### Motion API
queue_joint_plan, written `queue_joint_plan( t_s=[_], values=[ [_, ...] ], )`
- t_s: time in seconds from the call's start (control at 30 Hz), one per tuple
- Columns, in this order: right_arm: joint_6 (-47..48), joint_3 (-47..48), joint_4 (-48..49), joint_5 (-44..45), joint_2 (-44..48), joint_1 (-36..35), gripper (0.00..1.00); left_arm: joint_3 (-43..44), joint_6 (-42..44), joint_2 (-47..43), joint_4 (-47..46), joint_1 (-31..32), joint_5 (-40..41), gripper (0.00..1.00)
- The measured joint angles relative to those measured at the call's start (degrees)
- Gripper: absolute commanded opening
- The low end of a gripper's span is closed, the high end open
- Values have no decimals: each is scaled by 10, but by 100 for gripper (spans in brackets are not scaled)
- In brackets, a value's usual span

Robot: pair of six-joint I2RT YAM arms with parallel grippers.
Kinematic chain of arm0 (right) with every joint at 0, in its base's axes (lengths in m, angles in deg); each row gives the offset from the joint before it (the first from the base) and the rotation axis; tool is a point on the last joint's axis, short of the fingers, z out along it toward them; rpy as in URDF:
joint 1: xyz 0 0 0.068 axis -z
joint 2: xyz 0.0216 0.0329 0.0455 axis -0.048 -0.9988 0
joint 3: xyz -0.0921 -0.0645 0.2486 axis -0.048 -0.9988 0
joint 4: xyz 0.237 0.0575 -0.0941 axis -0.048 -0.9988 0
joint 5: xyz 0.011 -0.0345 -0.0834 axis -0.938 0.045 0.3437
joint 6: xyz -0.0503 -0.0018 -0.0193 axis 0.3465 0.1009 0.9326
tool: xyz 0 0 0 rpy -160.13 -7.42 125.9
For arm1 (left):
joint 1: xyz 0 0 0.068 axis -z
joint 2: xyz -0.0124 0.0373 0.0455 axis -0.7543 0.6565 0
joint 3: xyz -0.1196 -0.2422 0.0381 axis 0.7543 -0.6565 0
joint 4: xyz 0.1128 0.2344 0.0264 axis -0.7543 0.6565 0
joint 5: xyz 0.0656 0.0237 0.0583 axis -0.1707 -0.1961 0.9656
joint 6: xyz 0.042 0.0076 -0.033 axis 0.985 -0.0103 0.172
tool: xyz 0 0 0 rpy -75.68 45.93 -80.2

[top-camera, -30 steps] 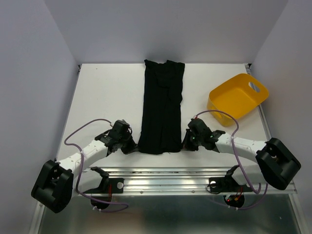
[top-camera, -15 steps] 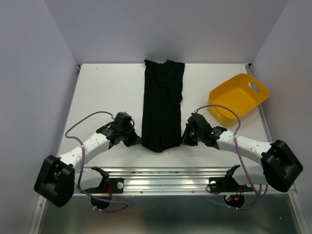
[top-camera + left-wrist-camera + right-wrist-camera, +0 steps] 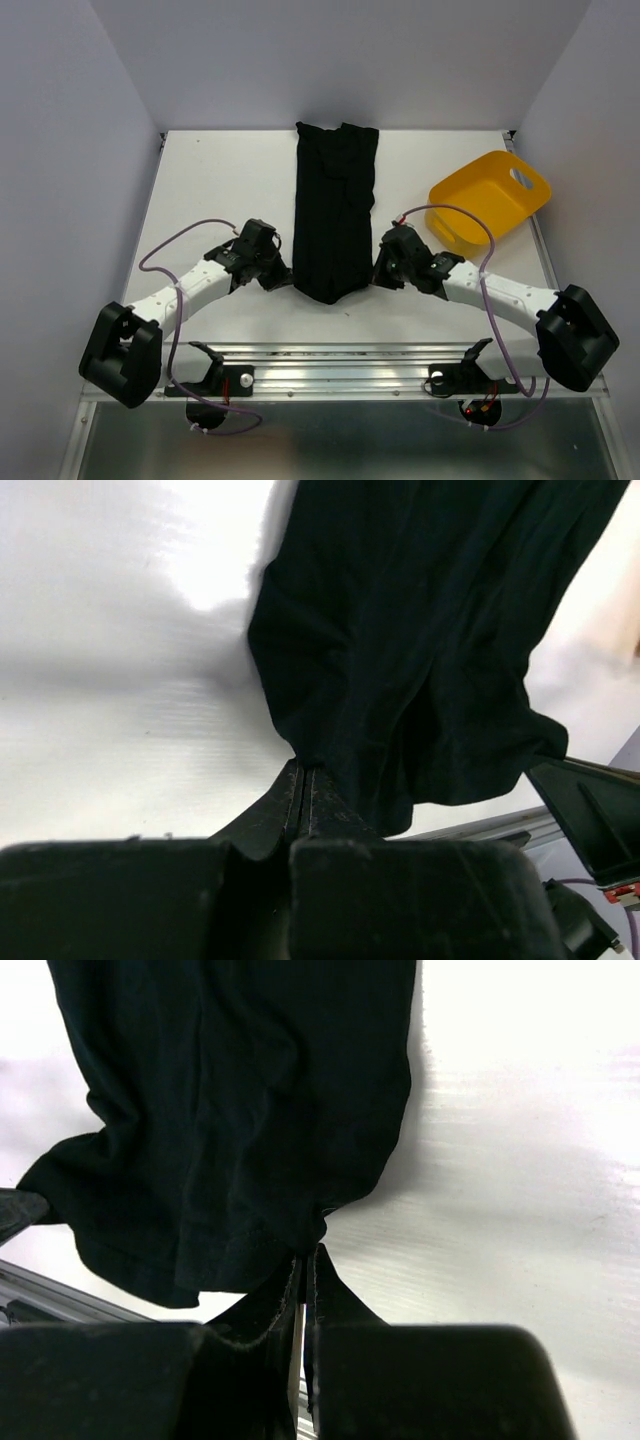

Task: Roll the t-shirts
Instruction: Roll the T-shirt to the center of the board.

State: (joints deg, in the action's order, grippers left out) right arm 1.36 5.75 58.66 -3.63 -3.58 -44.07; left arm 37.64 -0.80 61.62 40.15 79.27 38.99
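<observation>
You have a white tabletop (image 3: 220, 190) with the black t-shirt (image 3: 335, 200) lying as a long folded strip down its middle. A yellow tub (image 3: 490, 200) sits apart on the right. Your left gripper (image 3: 303, 772) pinches the strip's near left corner, jaws closed tight. Your right gripper (image 3: 308, 1252) pinches the near right corner likewise.

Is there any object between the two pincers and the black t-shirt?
Nothing visible stands in the way. The left pincer is shut on the near left edge of the t-shirt, and the right pincer is shut on its near right edge. The yellow tub sits apart, to the right.
</observation>
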Motion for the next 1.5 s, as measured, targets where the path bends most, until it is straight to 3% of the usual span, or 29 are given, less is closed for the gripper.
queue_joint_plan(
  t_s=[1.0, 1.17, 1.3, 1.33, 1.4, 1.5],
  values=[
    [54, 98, -2, 31, -118, 52, 2, 150, 22, 195, -24, -42, 23, 0],
    [56, 106, 0, 32, -136, 57, 8, 164, 30, 205, -22, -42, 35, 0],
    [61, 112, -1, 36, -148, 62, 28, 177, 40, 211, -21, -42, 44, 19],
    [63, 114, -1, 38, -150, 64, 38, 179, 43, 213, -21, -42, 47, 24],
    [65, 118, -1, 42, -149, 67, 51, 184, 51, 215, -16, -42, 55, 44],
    [68, 122, -1, 50, -139, 69, 61, 196, 63, 213, -6, -42, 78, 60]
  ],
)
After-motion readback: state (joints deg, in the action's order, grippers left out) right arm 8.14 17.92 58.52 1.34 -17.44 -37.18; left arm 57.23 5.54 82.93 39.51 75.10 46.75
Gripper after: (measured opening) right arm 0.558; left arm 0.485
